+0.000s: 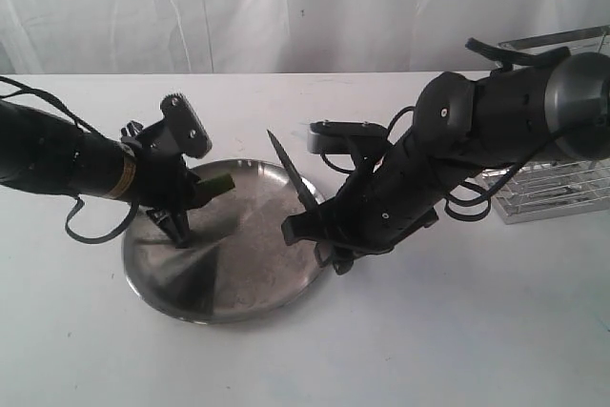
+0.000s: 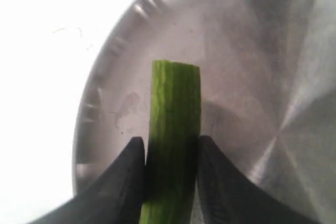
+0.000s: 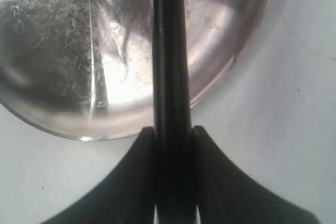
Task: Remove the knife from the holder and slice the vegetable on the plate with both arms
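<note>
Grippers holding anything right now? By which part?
Left gripper clamps the green ridged vegetable mid-length; right gripper grips the dark long knife by its handle end.

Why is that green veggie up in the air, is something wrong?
Nothing looks broken. The left gripper holds the vegetable above the plate, and the right gripper grips the knife.

A: We note the vegetable runs off the left wrist view's edge between the left gripper's fingers; its stem end is not seen.

B: Agreed. In the exterior view only a green stub shows behind that gripper.

A: The knife is cut by both edges of the right wrist view; tip unseen.

B: The holder is partly hidden behind the right arm and cropped at the frame edge.
</note>
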`<state>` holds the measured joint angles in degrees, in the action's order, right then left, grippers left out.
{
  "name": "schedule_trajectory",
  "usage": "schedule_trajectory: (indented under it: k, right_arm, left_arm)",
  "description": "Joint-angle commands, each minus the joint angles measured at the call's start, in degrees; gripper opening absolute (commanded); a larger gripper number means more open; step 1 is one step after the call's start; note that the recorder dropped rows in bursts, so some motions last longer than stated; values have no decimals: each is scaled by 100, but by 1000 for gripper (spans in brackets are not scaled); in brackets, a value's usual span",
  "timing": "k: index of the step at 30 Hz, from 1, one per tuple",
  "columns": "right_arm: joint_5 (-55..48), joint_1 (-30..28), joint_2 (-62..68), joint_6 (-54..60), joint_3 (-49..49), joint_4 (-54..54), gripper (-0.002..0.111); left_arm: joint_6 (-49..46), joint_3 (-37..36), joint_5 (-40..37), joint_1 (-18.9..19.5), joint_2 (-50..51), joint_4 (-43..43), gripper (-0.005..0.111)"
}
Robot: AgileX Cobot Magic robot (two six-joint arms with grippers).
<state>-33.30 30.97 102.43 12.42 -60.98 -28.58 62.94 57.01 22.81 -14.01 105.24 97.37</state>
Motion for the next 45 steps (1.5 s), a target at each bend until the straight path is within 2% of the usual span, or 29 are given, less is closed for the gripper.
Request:
schedule_trajectory:
  k: [1,7,11,20,24,31,33,35,39,45]
  right_arm:
    - [264,-17,-30,-24,-32,2,0]
    - [85,-3,-30,-69,-32,-25,0]
    - [-219,-3,-30,81,-32,3,0]
    - [-654,51,-30,277,-32,43,0]
    - [-616,285,-30,277,-89,42,0]
    - [-261,569,40,-288,-368,264,0]
    - [-262,569,107,-549,-368,452,0]
    - [-427,595,210,-577,-368,465,0]
    - [-470,837,334,-601,-368,513,0]
    - [-120,1012,334,-1199,-368,929,0]
  left_arm:
    - [953,-97,158,3,-21,258,0]
    - [906,-168,621,-7,291,258,0]
    - [906,-168,584,-7,373,258,4]
    - [906,-168,565,-7,300,258,44]
    - [758,-100,565,3,-37,258,53]
    - [784,69,540,16,-955,258,53]
    - [881,69,251,16,-1147,258,52]
    - [1157,69,-13,16,-1198,258,42]
    - [1379,69,-264,16,-1079,258,0]
    - [1368,69,-305,16,-987,-185,1]
